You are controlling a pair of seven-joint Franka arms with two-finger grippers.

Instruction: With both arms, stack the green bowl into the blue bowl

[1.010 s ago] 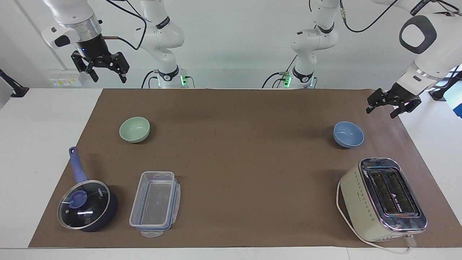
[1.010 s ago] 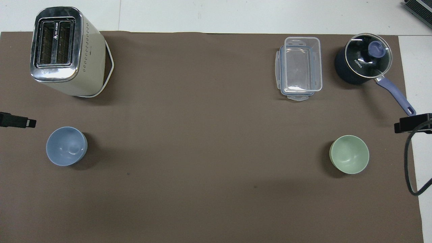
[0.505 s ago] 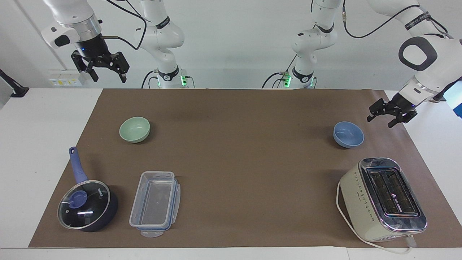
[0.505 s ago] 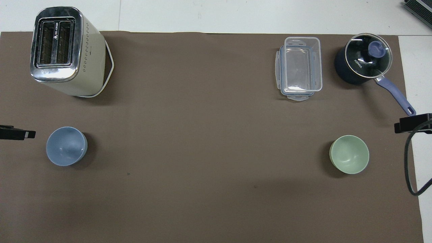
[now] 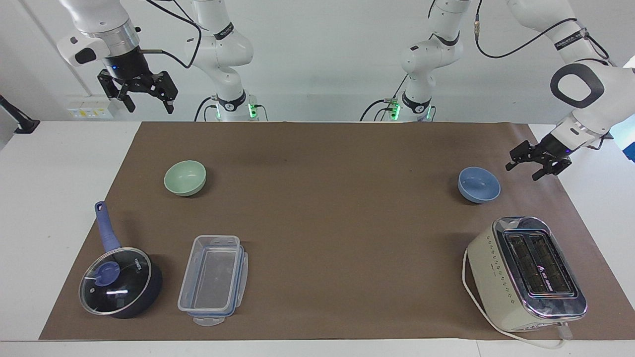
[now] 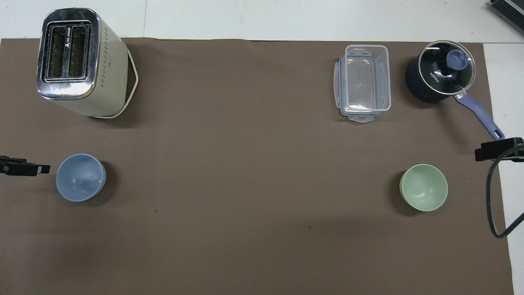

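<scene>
The pale green bowl (image 5: pixel 185 177) (image 6: pixel 423 187) stands upright and empty on the brown mat toward the right arm's end. The light blue bowl (image 5: pixel 478 184) (image 6: pixel 80 177) stands upright and empty toward the left arm's end. My left gripper (image 5: pixel 525 171) is open and empty, low over the mat's edge just beside the blue bowl, apart from it; its tip shows in the overhead view (image 6: pixel 28 168). My right gripper (image 5: pixel 149 105) is open and empty, held high over the mat, well above the green bowl; it shows at the overhead view's edge (image 6: pixel 497 149).
A cream toaster (image 5: pixel 526 272) (image 6: pixel 77 61) stands farther from the robots than the blue bowl. A clear plastic container (image 5: pixel 213 280) (image 6: pixel 363 82) and a dark blue lidded saucepan (image 5: pixel 119 280) (image 6: pixel 440 76) stand farther out than the green bowl.
My left gripper has come down and moved closer to the blue bowl. My right gripper has hardly moved. Both bowls are where they were.
</scene>
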